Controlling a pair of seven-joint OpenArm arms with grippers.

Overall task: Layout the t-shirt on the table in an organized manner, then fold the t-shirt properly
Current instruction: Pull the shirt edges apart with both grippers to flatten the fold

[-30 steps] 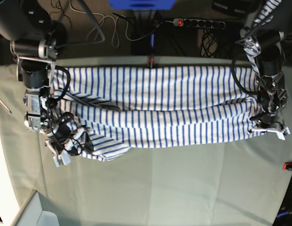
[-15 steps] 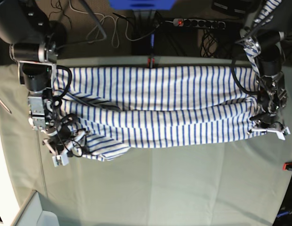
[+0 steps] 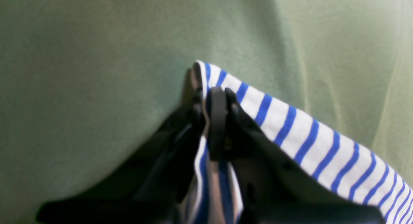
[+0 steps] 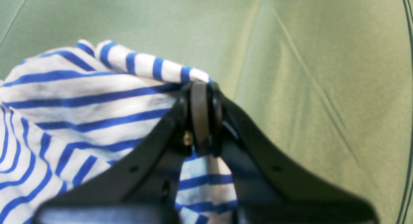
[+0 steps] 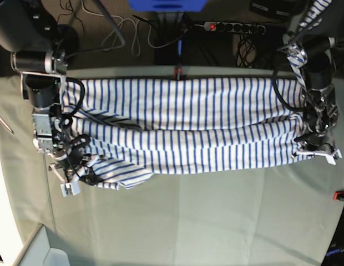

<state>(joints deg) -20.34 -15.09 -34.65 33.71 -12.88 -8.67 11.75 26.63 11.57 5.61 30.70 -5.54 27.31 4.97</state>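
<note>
The white, blue-striped t-shirt [image 5: 188, 124] lies stretched in a wide band across the far half of the table [image 5: 205, 216], with loose folds along its near edge. My left gripper [image 5: 317, 151], on the base view's right, is shut on the t-shirt's right near corner; the left wrist view shows the striped hem [image 3: 290, 121] pinched between its black fingers [image 3: 217, 121]. My right gripper [image 5: 77, 178], on the base view's left, is shut on a bunched corner of the t-shirt [image 4: 106, 98], with cloth caught between its fingers [image 4: 200, 117].
A red clamp [image 5: 178, 71] sits at the table's far edge and another [image 5: 342, 194] at the right edge. Cables and a power strip [image 5: 233, 26] lie on the floor beyond. A white box corner [image 5: 41, 252] shows at the near left.
My right gripper went from open to shut on the t-shirt's left near corner and shifted slightly toward the cloth. The left arm and its grip have not moved.
</note>
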